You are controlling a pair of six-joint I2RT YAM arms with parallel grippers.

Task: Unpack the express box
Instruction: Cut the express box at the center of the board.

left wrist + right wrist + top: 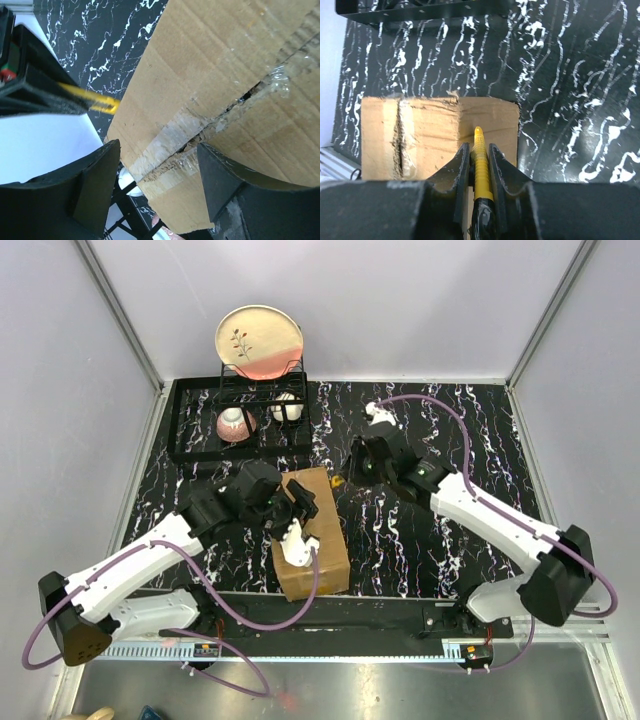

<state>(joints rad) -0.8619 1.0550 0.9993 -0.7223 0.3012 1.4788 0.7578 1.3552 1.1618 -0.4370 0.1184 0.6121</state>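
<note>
The express box (318, 545) is a brown cardboard carton lying near the front edge between the arms. Its taped top seam (210, 127) is torn open along a ragged slit. My left gripper (295, 504) hovers over the far end of the box top. Its jaws stand open, one finger (95, 185) on each side of the seam end, with nothing held (157, 175). My right gripper (479, 150) is shut on a yellow-handled cutter (480, 160). The cutter's tip (338, 480) points at the box's far right corner (490, 120). From the left wrist view the cutter (97, 101) shows beside the box.
A black dish rack (190, 425) stands at the back left, holding an upright plate (260, 340), a pink bowl (235, 424) and a white cup (287, 408). Grey walls close in the black marbled table (450, 430) on three sides.
</note>
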